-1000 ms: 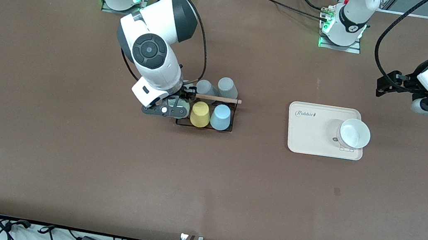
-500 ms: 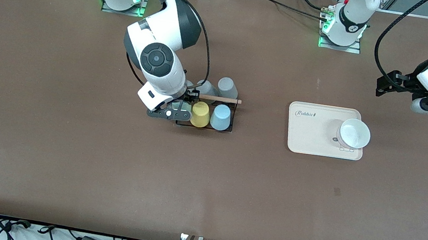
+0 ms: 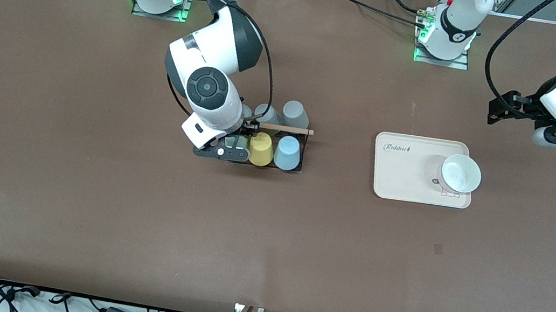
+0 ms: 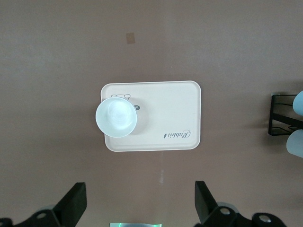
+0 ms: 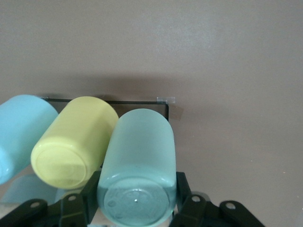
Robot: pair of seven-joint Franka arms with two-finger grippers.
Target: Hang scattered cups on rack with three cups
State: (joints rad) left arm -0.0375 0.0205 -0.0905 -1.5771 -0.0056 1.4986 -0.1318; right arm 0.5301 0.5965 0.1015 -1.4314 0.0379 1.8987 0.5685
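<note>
Right gripper [image 3: 234, 145] bent down over small black wire-frame rack [image 3: 293, 168], fingers clamped on inverted pale mint-green tumbler [image 5: 138, 172] beside yellow cup [image 3: 260, 148], left gripper [image 4: 137, 208] waiting spread wide above cream rectangular tray [image 4: 180, 113]

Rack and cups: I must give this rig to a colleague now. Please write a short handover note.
Right gripper: shut on the mint-green cup, upside down over the rack, beside the yellow cup.
Left gripper: open, waiting above the table near the cream tray, which holds a white bowl.
Done: light blue cup sits on the rack with the yellow cup and three grey cups.
Left: seat and release the mint-green cup.
</note>
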